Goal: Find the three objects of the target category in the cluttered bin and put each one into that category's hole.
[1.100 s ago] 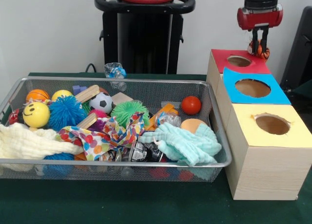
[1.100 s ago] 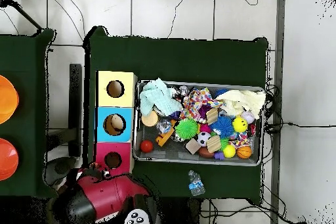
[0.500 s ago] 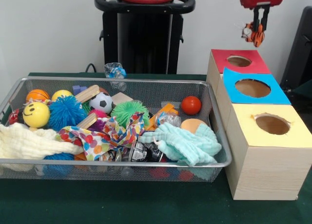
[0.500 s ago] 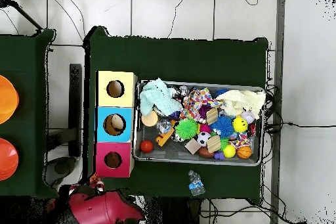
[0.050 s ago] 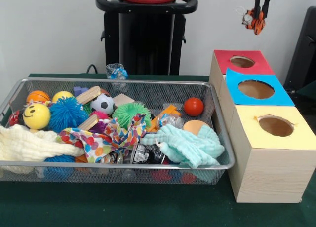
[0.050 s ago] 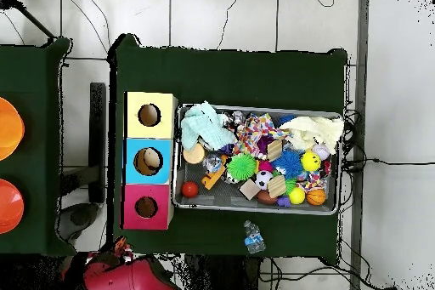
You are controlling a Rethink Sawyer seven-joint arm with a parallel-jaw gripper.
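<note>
Jaws clamped on orange striped toy [image 5: 255,20], high above red box [image 5: 242,62]

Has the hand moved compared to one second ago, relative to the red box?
Yes. The hand has risen well above the red box, carrying the orange striped toy.

We see red [image 5: 242,62], blue [image 5: 256,87] and yellow [image 5: 274,124] box tops right of the silver mesh bin [image 5: 148,165]. In the bin: smiley yellow ball [image 5: 36,116], black-and-white soccer ball [image 5: 102,103], mint cloth [image 5: 185,145], rainbow-patterned cloth [image 5: 101,138].
</note>
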